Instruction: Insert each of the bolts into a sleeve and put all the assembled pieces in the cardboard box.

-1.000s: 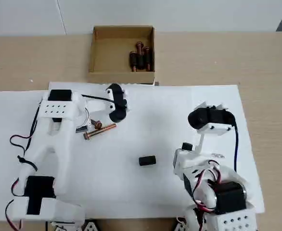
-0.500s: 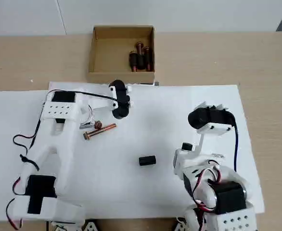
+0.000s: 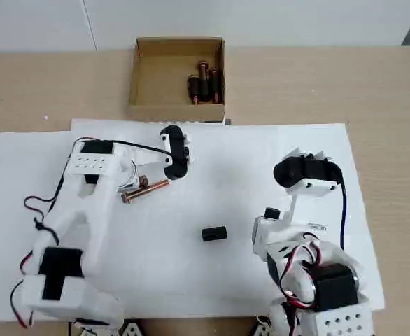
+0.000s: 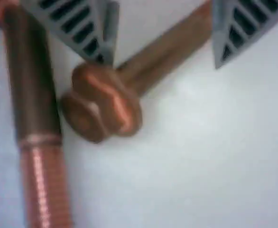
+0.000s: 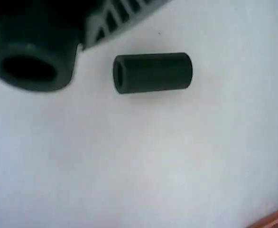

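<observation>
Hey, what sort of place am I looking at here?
Most likely a robotics lab bench or hobby workshop. Two small white robot arms stand at a wooden table covered with a white sheet. Loose bolts, a black sleeve and a cardboard box are laid out.

Two copper bolts (image 3: 147,189) lie just beside each other on the white sheet (image 3: 275,147). A black sleeve (image 3: 214,233) lies on its side well apart from them. A second sleeve (image 5: 32,61) sits in the right pincer (image 5: 44,52). The cardboard box (image 3: 156,77) holds assembled pieces (image 3: 205,82) (bunched at one side).
</observation>
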{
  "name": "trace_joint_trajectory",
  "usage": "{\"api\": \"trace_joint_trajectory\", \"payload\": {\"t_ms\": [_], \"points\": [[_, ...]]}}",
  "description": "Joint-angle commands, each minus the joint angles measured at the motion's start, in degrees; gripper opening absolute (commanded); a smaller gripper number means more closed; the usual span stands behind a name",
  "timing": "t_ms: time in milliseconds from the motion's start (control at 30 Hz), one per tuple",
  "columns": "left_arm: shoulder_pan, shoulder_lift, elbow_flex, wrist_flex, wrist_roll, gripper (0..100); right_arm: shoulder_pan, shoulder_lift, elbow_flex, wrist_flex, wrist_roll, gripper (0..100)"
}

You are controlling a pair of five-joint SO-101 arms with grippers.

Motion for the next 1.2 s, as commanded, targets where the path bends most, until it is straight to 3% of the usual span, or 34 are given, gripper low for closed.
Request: {"api": "trace_joint_trajectory", "payload": {"t_ms": [0,233,433,733,900,1167], "points": [[-0.79,2.99,-2.86,-1.23,-2.55,13,0.48,-0.48,-0.26,-1.36,0.62,0.3],[-0.7,8.79,-10.42,7.47,-2.46,12,0.48,-0.48,-0.26,-1.36,0.62,0.3],[0.35,10.37,-12.18,11.69,-2.46,0,0.48,-0.57,-0.26,-1.36,0.62,0.3],[3.08,9.49,-13.32,15.56,-1.93,1,0.48,-0.66,-0.62,-1.27,0.62,0.3],[6.42,2.37,-17.8,22.24,5.63,1,0.48,-0.66,-3.69,-1.1,0.62,0.3],[11.78,-11.08,-17.8,24.09,16.0,1,0.4,-0.66,-7.91,1.54,2.46,0.3]]}}
